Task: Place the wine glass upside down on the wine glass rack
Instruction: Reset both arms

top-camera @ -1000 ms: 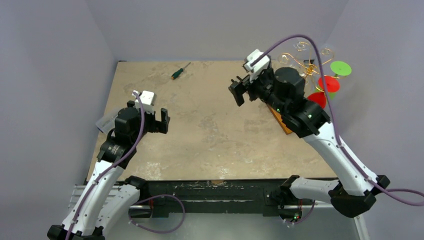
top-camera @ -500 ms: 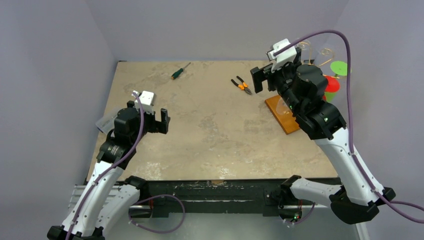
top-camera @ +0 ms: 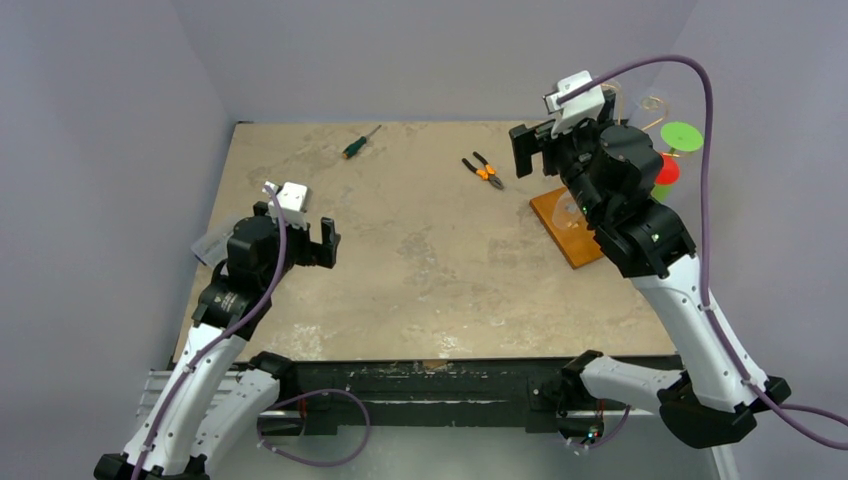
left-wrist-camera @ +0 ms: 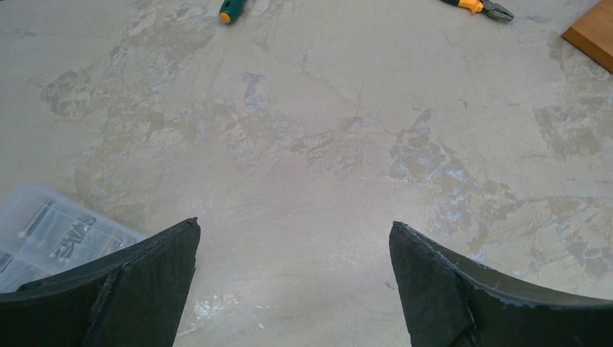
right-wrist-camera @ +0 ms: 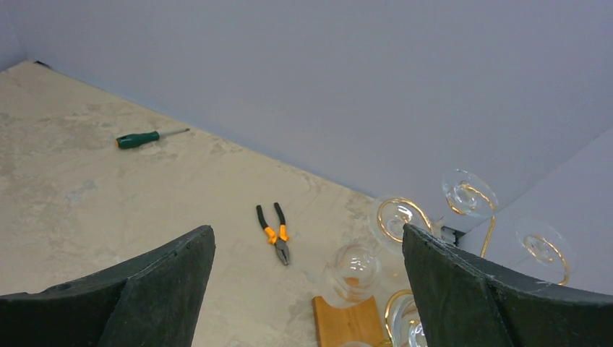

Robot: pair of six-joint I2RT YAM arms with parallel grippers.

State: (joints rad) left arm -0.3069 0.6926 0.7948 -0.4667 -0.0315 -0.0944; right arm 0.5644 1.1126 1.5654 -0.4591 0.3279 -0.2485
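The wine glass rack [top-camera: 562, 222] stands at the table's back right on its orange-brown wooden base [right-wrist-camera: 345, 323]. Its gold spiral arms [right-wrist-camera: 396, 217] carry clear wine glasses upside down. One wine glass [right-wrist-camera: 352, 271] hangs bowl down just above the base. A green foot [top-camera: 681, 135] and a red foot [top-camera: 665, 168] show behind my right arm. My right gripper [top-camera: 535, 150] [right-wrist-camera: 307, 228] hovers open and empty, high beside the rack and left of that glass. My left gripper [top-camera: 318, 245] [left-wrist-camera: 294, 223] is open and empty over bare table at the left.
Orange-handled pliers [top-camera: 484, 170] [right-wrist-camera: 273, 233] lie left of the rack. A green screwdriver [top-camera: 360, 142] [right-wrist-camera: 148, 137] lies near the back wall. A clear plastic parts box [left-wrist-camera: 43, 231] sits at the table's left edge under my left arm. Walls enclose the back and both sides.
My right arm has swung right and back toward the rack, uncovering the pliers, and has slowed over the last half second. The left arm has not moved.
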